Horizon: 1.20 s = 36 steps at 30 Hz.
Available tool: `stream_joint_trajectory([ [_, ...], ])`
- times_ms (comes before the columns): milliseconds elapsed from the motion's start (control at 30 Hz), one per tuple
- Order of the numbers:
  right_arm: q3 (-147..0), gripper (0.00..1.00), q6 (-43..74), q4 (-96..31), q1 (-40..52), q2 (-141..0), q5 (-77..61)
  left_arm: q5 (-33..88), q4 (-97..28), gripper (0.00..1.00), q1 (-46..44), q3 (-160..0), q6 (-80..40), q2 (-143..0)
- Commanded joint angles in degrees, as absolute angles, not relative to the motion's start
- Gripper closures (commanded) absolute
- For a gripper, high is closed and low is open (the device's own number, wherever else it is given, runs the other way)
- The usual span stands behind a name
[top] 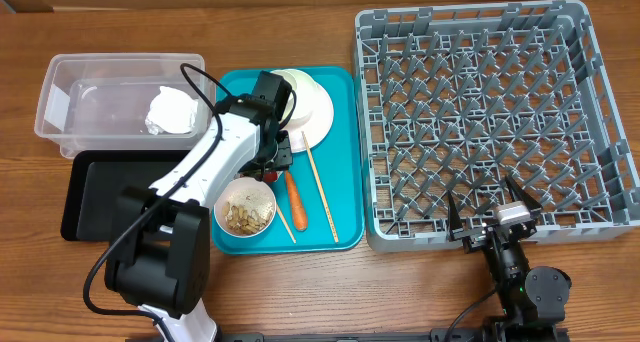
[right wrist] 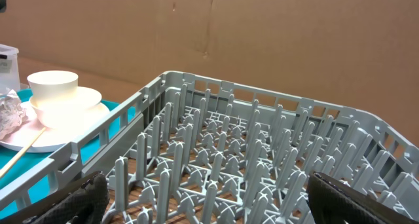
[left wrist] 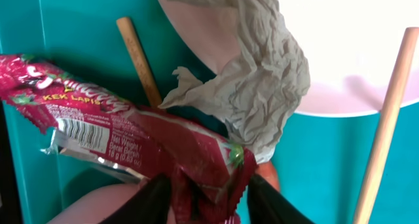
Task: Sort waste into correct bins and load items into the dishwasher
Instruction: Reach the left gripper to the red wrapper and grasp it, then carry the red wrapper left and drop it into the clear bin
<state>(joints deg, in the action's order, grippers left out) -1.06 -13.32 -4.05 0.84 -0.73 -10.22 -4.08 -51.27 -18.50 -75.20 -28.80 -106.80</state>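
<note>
While the right tool (top: 483, 197) sits with its two fingers wide apart and holds nothing, the left tool (left wrist: 209, 201) is pinched on the red wrapper (left wrist: 144, 142). One black finger is on each side of the wrapper, and the wrapper is bunched up between them. The wrapper is over the teal tray (top: 345, 182), between the white plate (top: 315, 112) and the white bowl (top: 222, 214). I cannot tell if the wrapper is touching the tray or is up in the air.

A piece of crumpled paper (left wrist: 255, 73) lies partly on the edge of the plate, right next to the wrapper. A white cup (top: 292, 80) stands on the plate. The bowl has beige food bits (top: 248, 214) in it. A small carrot (top: 294, 198) lies on the tray just beside the bowl. Two chopsticks (top: 320, 192) lie on the tray too, one on each side of the carrot.

The clear tub (top: 70, 107) is to the left of the tray, and a white paper ball (top: 172, 112) sits inside it. The black tray (top: 100, 197) is just in front of the tub. The big grey rack (top: 490, 112) is on the right side of the tabletop (top: 330, 292). The right tool is at the rack's front edge.
</note>
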Motion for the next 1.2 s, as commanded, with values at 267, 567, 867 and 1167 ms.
stream_joint_trajectory([
  [267,-0.5,0.00,-12.9,-3.8,1.1,-0.3,-9.9,-5.2,-51.9,0.96,-18.3,-74.8,-29.8,-107.1],
  [567,-0.5,0.00,-12.9,-3.8,1.1,-0.3,-9.9,-9.8,-64.0,0.96,-18.3,-92.2,-28.8,-104.1],
  [867,-0.5,0.00,-12.9,-3.8,1.1,-0.3,-9.9,-14.1,-70.0,0.96,-15.4,-108.9,-27.2,-104.0],
  [1167,-0.5,0.00,-12.9,-3.8,1.1,-0.3,-9.9,-15.6,-67.6,0.96,-2.5,-108.5,-27.1,-104.3],
])
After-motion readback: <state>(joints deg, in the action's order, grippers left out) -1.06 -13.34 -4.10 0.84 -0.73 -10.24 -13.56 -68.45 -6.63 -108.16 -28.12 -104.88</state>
